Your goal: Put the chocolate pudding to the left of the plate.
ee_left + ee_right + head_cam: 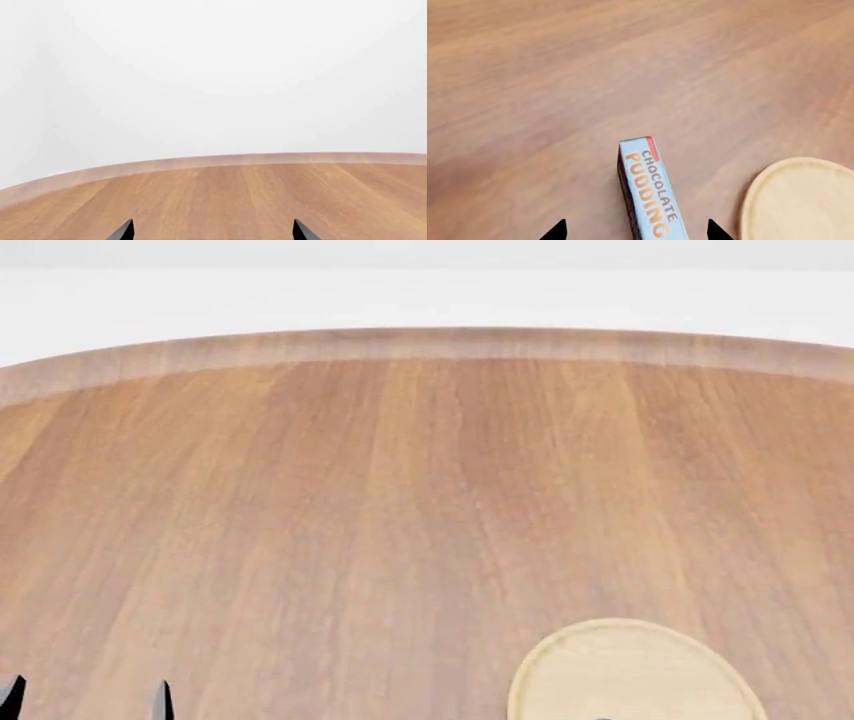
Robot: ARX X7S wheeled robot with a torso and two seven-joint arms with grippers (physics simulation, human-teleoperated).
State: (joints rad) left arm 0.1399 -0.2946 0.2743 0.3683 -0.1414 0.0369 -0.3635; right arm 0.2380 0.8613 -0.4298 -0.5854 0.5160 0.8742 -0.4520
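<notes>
Left gripper [212, 232] hovers low over bare wooden table [400, 500], fingertips spread wide and holding nothing. In the right wrist view the chocolate pudding [650, 192] box sits between the right gripper [636, 232] tips, which stand apart on either side; whether they touch it, I cannot tell. The plate [800, 200] lies just beside the box, a strip of table between them.

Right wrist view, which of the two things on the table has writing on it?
The chocolate pudding, a narrow box with orange lettering on its pale blue face. The plate beside it is plain light wood.
</notes>
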